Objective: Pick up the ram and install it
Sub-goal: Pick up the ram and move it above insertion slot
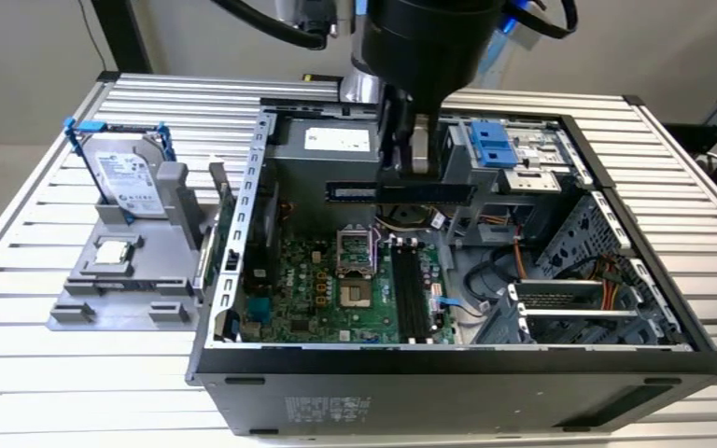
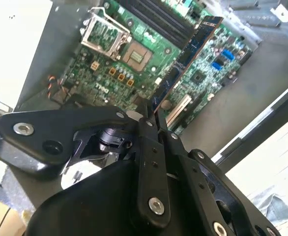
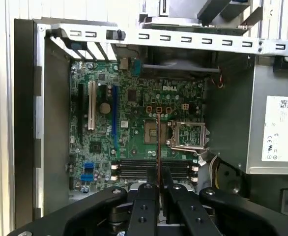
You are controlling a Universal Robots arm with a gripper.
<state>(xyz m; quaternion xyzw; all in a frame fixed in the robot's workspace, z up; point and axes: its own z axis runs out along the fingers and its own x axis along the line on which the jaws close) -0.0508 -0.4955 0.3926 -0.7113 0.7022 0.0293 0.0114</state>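
Slatted aluminium table (image 1: 35,280), plain grey wall behind. The ram (image 1: 446,192) is in the air inside the open top of the computer case (image 1: 458,373), level, not seated. The gripper (image 1: 399,179) has it around mid-length, with the jaws closed down to the stick's thickness.

In the second wrist view the ram (image 2: 188,54) juts from the gripper (image 2: 151,115) over the green motherboard (image 2: 109,69), clear of it. In the first wrist view the ram (image 3: 157,142) is edge-on, a thin line crossing the black memory slots (image 3: 134,169), so it sits crosswise to them.

Well apart, on the exterior view's left, a grey fixture (image 1: 78,313) holds an upright hard drive (image 1: 128,182) with blue rails and a flat square processor chip (image 1: 116,252).
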